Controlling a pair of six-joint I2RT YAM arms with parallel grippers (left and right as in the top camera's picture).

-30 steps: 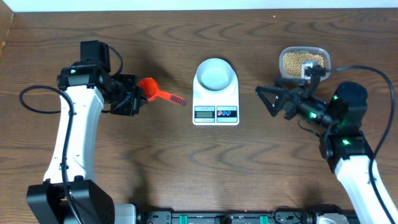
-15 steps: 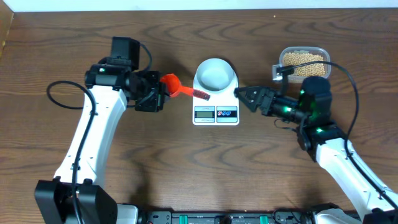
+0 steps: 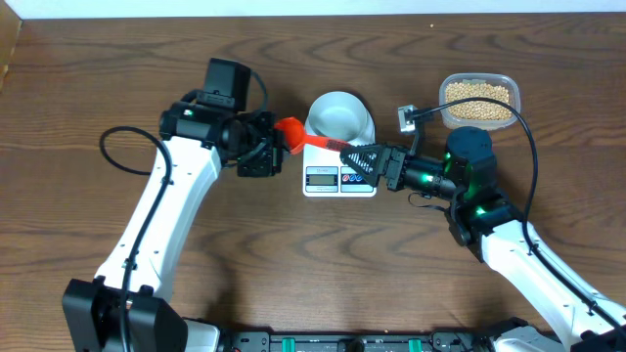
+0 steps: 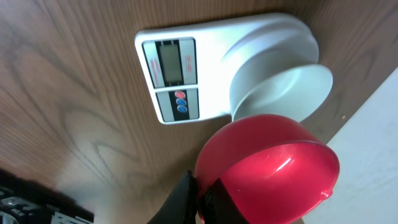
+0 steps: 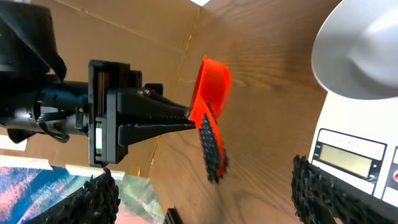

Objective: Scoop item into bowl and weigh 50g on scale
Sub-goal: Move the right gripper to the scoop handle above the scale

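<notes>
The white scale [image 3: 339, 178] stands at the table's middle with the empty pale bowl [image 3: 339, 114] on it. My left gripper [image 3: 266, 149] is shut on the cup end of a red scoop [image 3: 291, 132]; its black-ribbed handle reaches right over the scale. In the left wrist view the scoop [image 4: 267, 165] is empty, with jaws [image 4: 202, 198], scale [image 4: 180, 71] and bowl [image 4: 283, 84] in sight. My right gripper [image 3: 360, 160] is open, over the scale's right front at the handle's tip. In the right wrist view the handle [image 5: 211, 146] hangs between the spread fingers [image 5: 205, 186]. Beans [image 3: 478, 96] fill the tub.
The clear plastic tub [image 3: 513, 101] stands at the back right, behind the right arm. A black cable loops in the air left of the left arm [image 3: 117, 147]. The table's far edge runs well behind the bowl.
The left arm has carried the red scoop to the right, up to the bowl. The right arm has swung left from the tub to the scale, its open jaws now at the handle's tip.
</notes>
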